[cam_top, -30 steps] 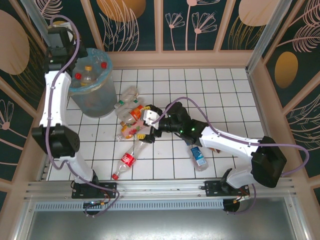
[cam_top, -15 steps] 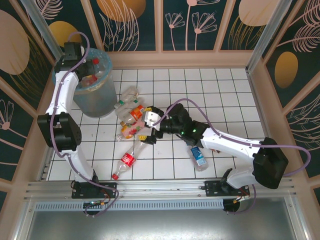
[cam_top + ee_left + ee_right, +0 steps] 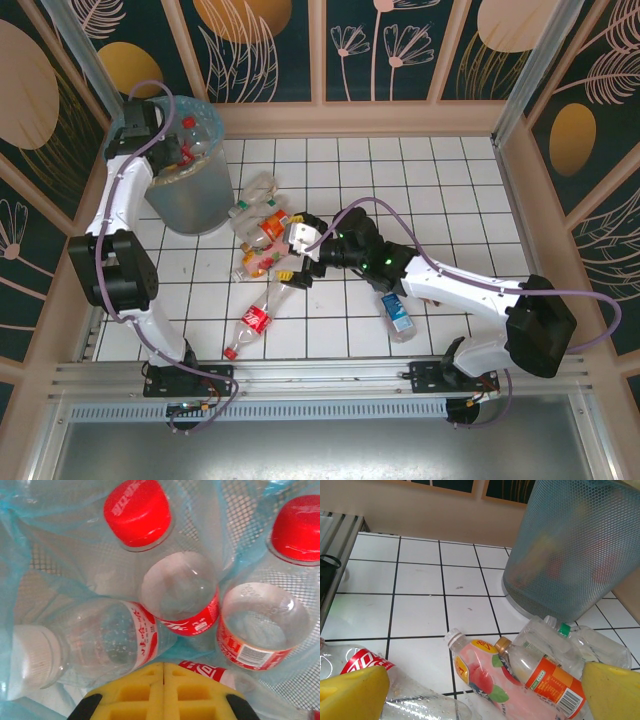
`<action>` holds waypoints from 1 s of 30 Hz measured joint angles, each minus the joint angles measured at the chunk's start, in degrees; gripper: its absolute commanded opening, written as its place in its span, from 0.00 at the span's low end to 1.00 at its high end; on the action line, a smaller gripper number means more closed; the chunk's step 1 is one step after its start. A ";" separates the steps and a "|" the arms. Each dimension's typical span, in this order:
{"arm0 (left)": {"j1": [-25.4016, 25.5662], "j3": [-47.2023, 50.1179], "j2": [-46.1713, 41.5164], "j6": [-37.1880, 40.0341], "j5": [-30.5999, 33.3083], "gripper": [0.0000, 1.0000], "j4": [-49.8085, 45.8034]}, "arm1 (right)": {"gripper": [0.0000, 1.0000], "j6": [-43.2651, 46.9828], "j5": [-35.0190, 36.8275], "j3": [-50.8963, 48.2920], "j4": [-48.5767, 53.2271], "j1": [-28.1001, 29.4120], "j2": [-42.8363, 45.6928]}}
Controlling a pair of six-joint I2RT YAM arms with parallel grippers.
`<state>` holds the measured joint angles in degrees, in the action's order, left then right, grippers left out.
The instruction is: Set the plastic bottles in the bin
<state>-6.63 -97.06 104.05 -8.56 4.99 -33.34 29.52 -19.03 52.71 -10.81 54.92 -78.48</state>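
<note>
Partly done — several plastic bottles (image 3: 180, 595) stand inside the bin (image 3: 190, 200), where the left gripper (image 3: 164, 675) hangs pressed together, empty. A cluster (image 3: 262, 235) lies flat on the tabletop (image 3: 440, 190) just beside the bin, under the right gripper (image 3: 482, 695), which is spread wide. There the orange-labelled bottle (image 3: 545, 680) lies on its side, cap toward the bin. Farther from the bin lie a blue-labelled bottle (image 3: 398, 315) and a cola bottle (image 3: 255, 320) — the cola's long axis slants, cap away from the bin.

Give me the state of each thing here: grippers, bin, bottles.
Left gripper: shut, empty.
Right gripper: open, empty.
Bin: upright, bag-lined, partly filled.
Bottles in bin: capped, jumbled.
Bottle pile: lying down, outside the bin.
Blue-label bottle: lying down, apart from the pile.
</note>
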 measured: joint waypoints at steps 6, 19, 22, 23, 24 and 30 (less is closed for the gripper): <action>-0.37 -0.76 -0.04 -0.04 -1.79 0.14 -1.57 | 0.99 0.04 1.03 0.48 1.70 0.07 -0.17; -0.33 3.32 -22.18 -1.79 -7.72 0.39 7.34 | 0.98 11.87 -3.50 7.80 12.50 2.58 -6.27; -0.31 13.38 -31.01 -1.77 -11.61 0.41 14.14 | 0.98 17.14 -4.44 11.76 16.33 4.83 -11.52; -0.09 17.09 -33.53 -1.73 -13.03 0.42 16.52 | 0.99 18.88 -4.57 13.11 17.57 5.53 -13.49; 0.07 20.37 -35.45 -1.64 -14.29 0.42 18.49 | 0.99 20.61 -4.61 14.51 18.71 6.12 -15.63; 2.14 35.76 -41.16 -0.42 -21.49 0.44 26.80 | 0.99 28.15 -3.82 18.84 23.28 7.96 -24.20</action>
<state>-4.49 -61.30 62.89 -8.97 -16.49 -6.55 57.67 -22.85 71.55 12.47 62.87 -102.67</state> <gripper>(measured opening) 0.433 0.990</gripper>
